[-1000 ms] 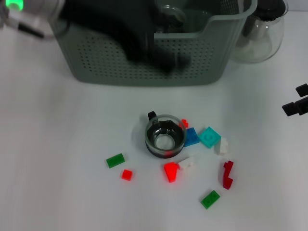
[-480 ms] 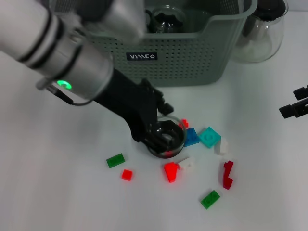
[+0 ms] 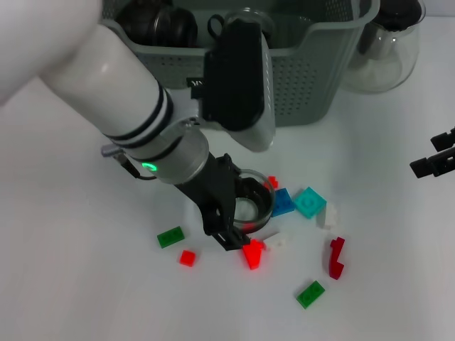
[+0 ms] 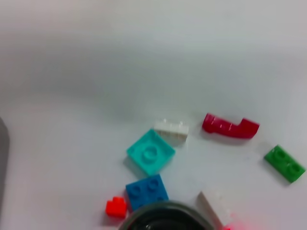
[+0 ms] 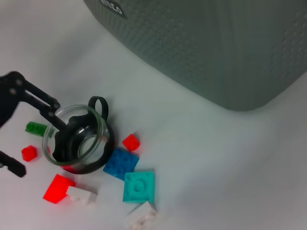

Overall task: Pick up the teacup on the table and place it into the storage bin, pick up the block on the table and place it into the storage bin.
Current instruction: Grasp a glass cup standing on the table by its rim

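A clear glass teacup (image 3: 254, 201) with a dark handle stands mid-table among loose blocks, also seen from the right wrist (image 5: 79, 139) and at the left wrist picture's edge (image 4: 165, 218). My left gripper (image 3: 237, 216) is down at the cup and open. One black finger (image 5: 41, 101) reaches the rim, the other (image 5: 12, 165) stays outside the wall. Around the cup lie a blue block (image 3: 283, 202), a teal block (image 3: 310, 202) and a red block (image 3: 252, 252). The grey-green storage bin (image 3: 306, 71) stands behind. My right gripper (image 3: 434, 160) hovers open at the far right.
Inside the bin sit another glass cup (image 3: 249, 21) and a dark object (image 3: 156, 25). A glass pot (image 3: 387, 50) stands right of the bin. More blocks lie about: green (image 3: 170, 236), green (image 3: 311, 293), dark red (image 3: 336, 257), white (image 3: 327, 215).
My left arm swung from over the bin down to the teacup, and its gripper now straddles the cup's near wall. The cup and blocks have not moved.
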Robot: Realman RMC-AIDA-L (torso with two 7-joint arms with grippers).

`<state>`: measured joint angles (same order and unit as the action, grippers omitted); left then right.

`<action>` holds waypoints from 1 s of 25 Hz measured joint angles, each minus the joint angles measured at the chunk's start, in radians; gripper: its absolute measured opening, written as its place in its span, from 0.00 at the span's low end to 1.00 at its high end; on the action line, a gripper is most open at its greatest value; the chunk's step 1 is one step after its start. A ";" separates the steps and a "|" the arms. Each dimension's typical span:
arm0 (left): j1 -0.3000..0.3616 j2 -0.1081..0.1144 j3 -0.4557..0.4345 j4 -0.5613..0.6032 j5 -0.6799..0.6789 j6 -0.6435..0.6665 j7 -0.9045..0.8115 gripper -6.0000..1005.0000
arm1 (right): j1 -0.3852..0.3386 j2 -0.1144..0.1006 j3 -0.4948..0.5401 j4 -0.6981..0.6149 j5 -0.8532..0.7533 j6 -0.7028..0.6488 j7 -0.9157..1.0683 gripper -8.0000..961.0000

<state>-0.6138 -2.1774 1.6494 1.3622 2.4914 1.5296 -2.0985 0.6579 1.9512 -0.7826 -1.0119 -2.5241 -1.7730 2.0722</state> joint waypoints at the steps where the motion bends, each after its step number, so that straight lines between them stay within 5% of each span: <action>1: -0.003 0.000 0.013 -0.013 0.010 -0.015 -0.004 0.78 | -0.001 0.000 0.001 0.001 0.000 0.001 0.000 0.95; 25: -0.020 -0.001 0.133 -0.119 0.049 -0.148 -0.066 0.65 | -0.015 -0.002 0.005 0.012 -0.007 0.020 -0.011 0.95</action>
<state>-0.6334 -2.1783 1.7828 1.2432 2.5409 1.3811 -2.1649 0.6428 1.9496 -0.7778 -1.0001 -2.5312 -1.7532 2.0616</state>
